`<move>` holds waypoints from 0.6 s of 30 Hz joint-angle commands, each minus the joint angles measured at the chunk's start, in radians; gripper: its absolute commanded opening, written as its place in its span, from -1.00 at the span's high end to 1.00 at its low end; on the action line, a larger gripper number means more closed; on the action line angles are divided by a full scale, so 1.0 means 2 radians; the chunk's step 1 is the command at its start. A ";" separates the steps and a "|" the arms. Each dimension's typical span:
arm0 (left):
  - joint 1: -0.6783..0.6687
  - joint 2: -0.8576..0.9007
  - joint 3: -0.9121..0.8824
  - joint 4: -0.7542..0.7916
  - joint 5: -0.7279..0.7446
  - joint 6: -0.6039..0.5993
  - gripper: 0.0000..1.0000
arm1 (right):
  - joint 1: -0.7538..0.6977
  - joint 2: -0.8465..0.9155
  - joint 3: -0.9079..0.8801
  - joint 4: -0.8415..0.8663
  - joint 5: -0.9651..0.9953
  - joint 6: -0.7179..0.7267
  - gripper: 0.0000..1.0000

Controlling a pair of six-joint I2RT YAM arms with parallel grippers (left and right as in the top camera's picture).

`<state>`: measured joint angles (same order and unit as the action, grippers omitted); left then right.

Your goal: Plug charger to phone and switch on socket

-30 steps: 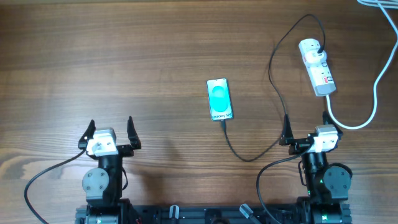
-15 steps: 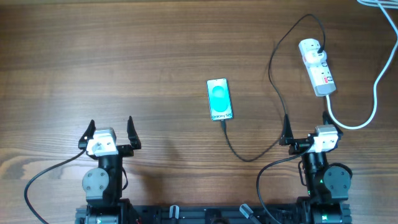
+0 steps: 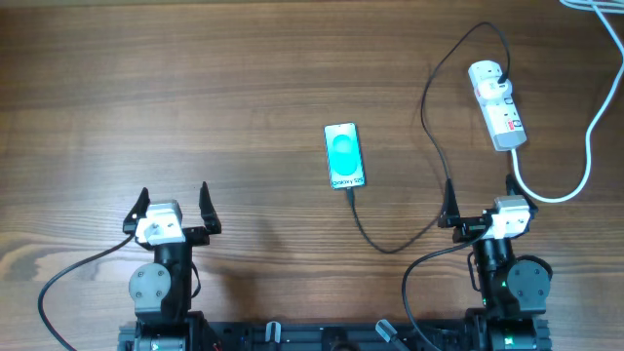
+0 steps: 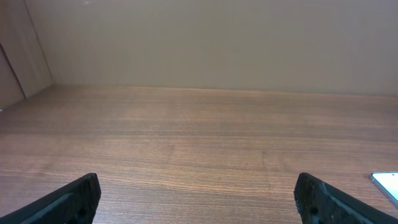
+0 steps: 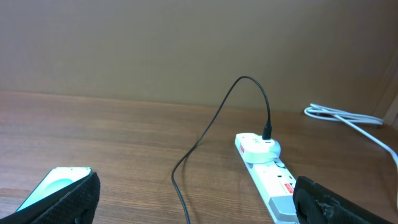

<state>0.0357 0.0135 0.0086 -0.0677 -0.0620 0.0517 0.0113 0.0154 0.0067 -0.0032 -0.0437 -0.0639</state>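
The phone (image 3: 344, 155) with a teal screen lies flat mid-table; its corner shows in the left wrist view (image 4: 387, 182) and the right wrist view (image 5: 55, 185). The charger (image 3: 429, 107), a thin black cable, runs from the phone's near end, where its tip meets the phone, in a loop up to a white plug in the socket (image 3: 496, 104). The cable (image 5: 205, 134) and socket (image 5: 268, 168) show in the right wrist view. My left gripper (image 3: 173, 206) is open and empty at the front left. My right gripper (image 3: 480, 197) is open and empty, just in front of the socket.
A thick white cord (image 3: 580, 146) loops from the socket's near end to the table's right edge and back corner; it shows in the right wrist view (image 5: 348, 118). A wall stands beyond the table's far edge (image 4: 205, 88).
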 commanded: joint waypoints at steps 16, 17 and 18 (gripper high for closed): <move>0.000 -0.003 -0.002 -0.001 0.004 0.008 -1.00 | -0.003 -0.006 -0.001 0.002 -0.001 0.006 -0.99; 0.000 -0.003 -0.002 -0.001 0.004 0.008 -1.00 | -0.003 -0.006 -0.001 0.002 -0.001 0.006 -0.98; 0.000 -0.003 -0.002 -0.001 0.004 0.008 -1.00 | -0.003 -0.006 -0.001 0.002 -0.001 0.006 -0.99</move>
<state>0.0357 0.0135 0.0086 -0.0677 -0.0620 0.0517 0.0113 0.0154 0.0067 -0.0032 -0.0437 -0.0639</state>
